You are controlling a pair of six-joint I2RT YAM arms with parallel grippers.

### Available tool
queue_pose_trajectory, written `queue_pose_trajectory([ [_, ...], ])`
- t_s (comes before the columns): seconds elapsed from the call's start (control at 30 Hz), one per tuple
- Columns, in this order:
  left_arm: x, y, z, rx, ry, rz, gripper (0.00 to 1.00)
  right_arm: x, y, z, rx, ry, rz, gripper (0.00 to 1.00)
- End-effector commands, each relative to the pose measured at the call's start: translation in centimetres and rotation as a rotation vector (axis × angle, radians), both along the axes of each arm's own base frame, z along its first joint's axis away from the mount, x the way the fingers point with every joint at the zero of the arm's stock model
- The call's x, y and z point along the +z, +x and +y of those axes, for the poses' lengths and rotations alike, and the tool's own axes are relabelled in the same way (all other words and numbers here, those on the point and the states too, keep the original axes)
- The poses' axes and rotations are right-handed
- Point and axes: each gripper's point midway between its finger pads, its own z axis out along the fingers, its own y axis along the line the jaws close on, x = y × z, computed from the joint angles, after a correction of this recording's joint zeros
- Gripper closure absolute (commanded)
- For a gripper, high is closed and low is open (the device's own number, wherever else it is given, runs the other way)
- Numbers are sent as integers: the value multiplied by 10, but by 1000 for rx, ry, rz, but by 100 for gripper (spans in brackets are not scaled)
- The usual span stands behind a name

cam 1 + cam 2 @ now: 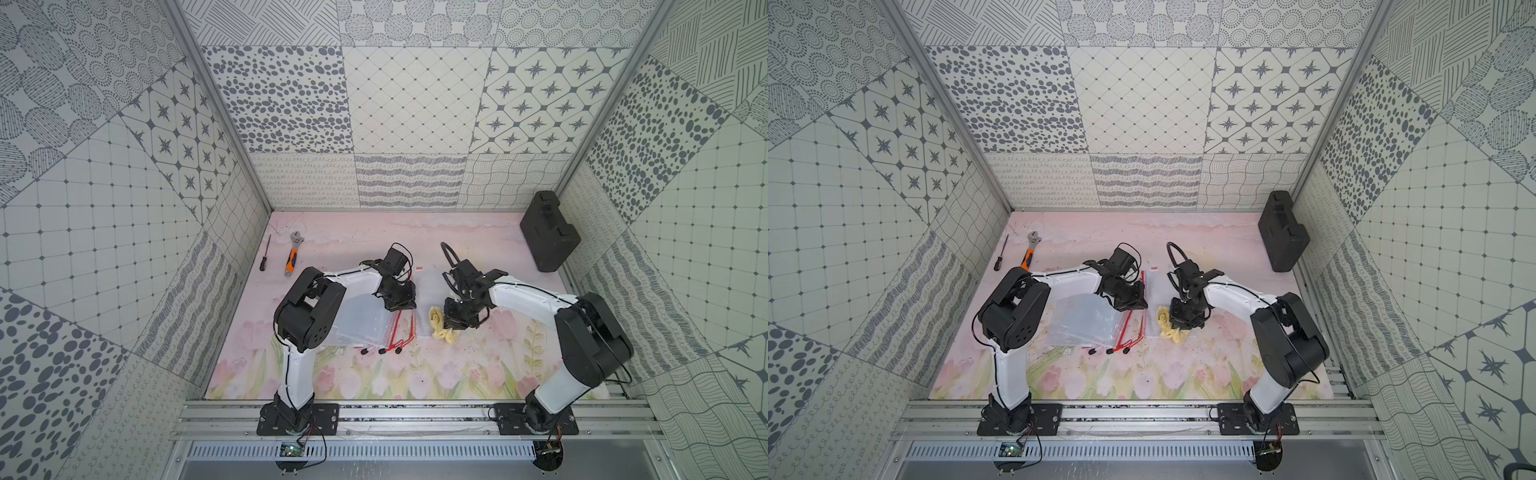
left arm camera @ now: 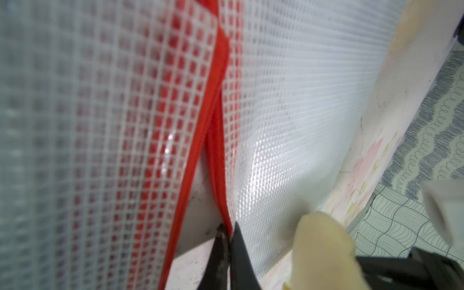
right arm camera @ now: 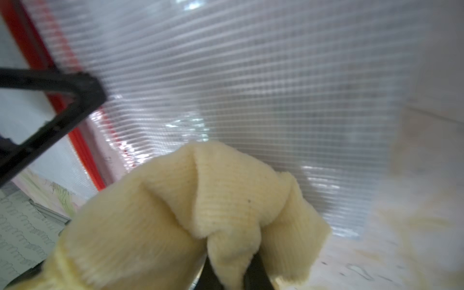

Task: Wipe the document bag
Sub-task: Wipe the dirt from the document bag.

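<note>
Step in hand, as I judge it: the wiping itself. The right gripper point(image 3: 232, 273) is closed tight on a bunched yellow cloth point(image 3: 200, 213). The cloth sits at the near right corner of the document bag point(image 1: 426, 297), a clear mesh pouch lying flat at mid table, btw. the two arms. The left gripper point(image 2: 227, 234) is closed too, its tips pinching the red zip edge point(image 2: 221, 150) on the bag's left side, prob. to stop the bag from sliding. Just left of it lies a stack of similar bags point(image 1: 357, 320); if they overlap or only touch, I cannot say.

Next move, I think: drag the cloth over the bag toward its far end w/ light downward pressure, while the left pinch holds. The bag looks thin and slippery, so too much push may wrinkle it or pull the zip out of the pinch.

Hard to see:
- In both top views the gripper bodies cover the fingertips, so cloth-to-bag contact shows only in the right wrist view, and it is blurred there.
- Dirt on the bag: cannot tell.
- The bag's left edge is partly under the left gripper.

Adjustable wrench point(image 1: 293, 257), screwdriver point(image 1: 264, 255) and black case point(image 1: 548, 230) lie well apart at the far side, prob. not involved.
</note>
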Motion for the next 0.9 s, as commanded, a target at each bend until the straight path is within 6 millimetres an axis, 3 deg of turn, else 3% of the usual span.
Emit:
queue_pose_trajectory([
  [0.0, -6, 3, 7, 38, 22, 10, 100, -8, -3, 41, 43, 32, 17, 100],
  [0.07, -6, 3, 8, 35, 27, 8, 100, -17, -6, 47, 47, 43, 36, 100],
  [0.13, -5, 2, 9, 24, 34, 6, 100, -28, -9, 32, 24, 1, 54, 100],
  [0.27, -6, -1, 13, 4, 53, 4, 100, -45, -22, -36, -82, -63, 112, 100],
  [0.4, -7, -2, 17, -4, 68, 0, 100, -40, -29, -105, -227, -80, 119, 100],
  [0.5, -7, -3, 17, -3, 64, 0, 100, -33, -24, -122, -265, -78, 103, 100],
  [0.57, -8, -3, 16, -1, 55, 4, 100, -25, -14, -111, -262, -46, 91, 100],
  [0.63, -9, -4, 14, 1, 46, 13, 100, -16, 0, -86, -218, -29, 57, 100],
  [0.77, -8, -5, 14, 2, 40, 17, 100, 0, 20, 0, -55, 20, 2, 100],
  [0.87, -6, -6, 15, -2, 44, 13, 100, -5, 21, 48, 34, 47, 13, 100],
])
